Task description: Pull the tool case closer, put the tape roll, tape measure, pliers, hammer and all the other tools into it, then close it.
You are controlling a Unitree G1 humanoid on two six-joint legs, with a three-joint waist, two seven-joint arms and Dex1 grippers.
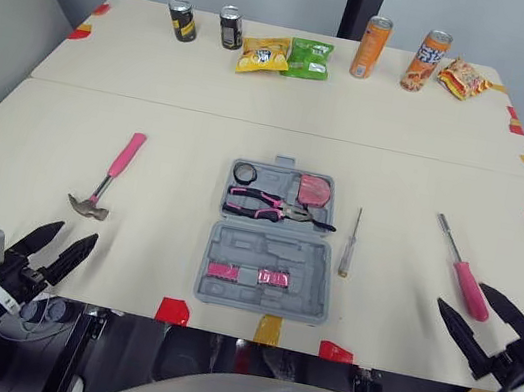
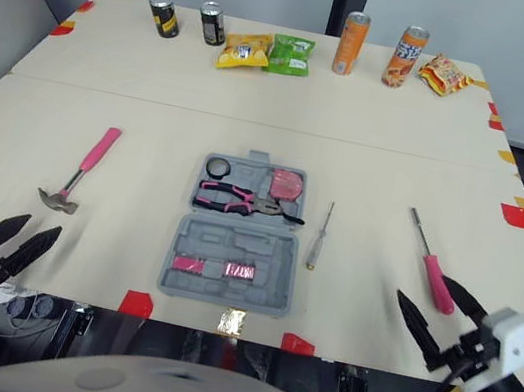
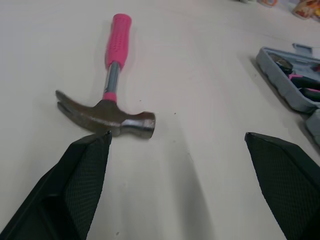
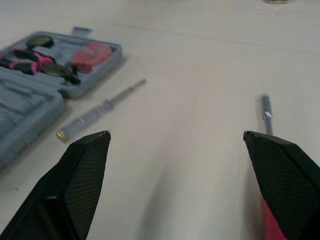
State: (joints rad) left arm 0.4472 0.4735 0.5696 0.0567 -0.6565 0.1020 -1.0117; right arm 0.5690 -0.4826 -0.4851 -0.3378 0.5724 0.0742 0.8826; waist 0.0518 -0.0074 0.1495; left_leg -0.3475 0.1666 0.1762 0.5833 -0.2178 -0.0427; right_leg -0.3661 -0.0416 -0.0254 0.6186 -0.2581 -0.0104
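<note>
Pink-handled hammer point(image 1: 109, 177) lies just ahead of the wide-open left claw point(image 1: 76, 232); right claw point(image 4: 175, 134) gapes beside screwdriver point(image 1: 471, 285).

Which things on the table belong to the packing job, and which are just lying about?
Job: tool case, tape roll, pliers, tape measure, hammer, slim screwdriver, pink-handled screwdriver.

Lying about: dark cans, orange cans, snack packets.

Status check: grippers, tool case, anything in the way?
Left gripper, right gripper open, empty. Tool case open; hammer, slim screwdriver, pink screwdriver outside. Nothing blocking.
</note>
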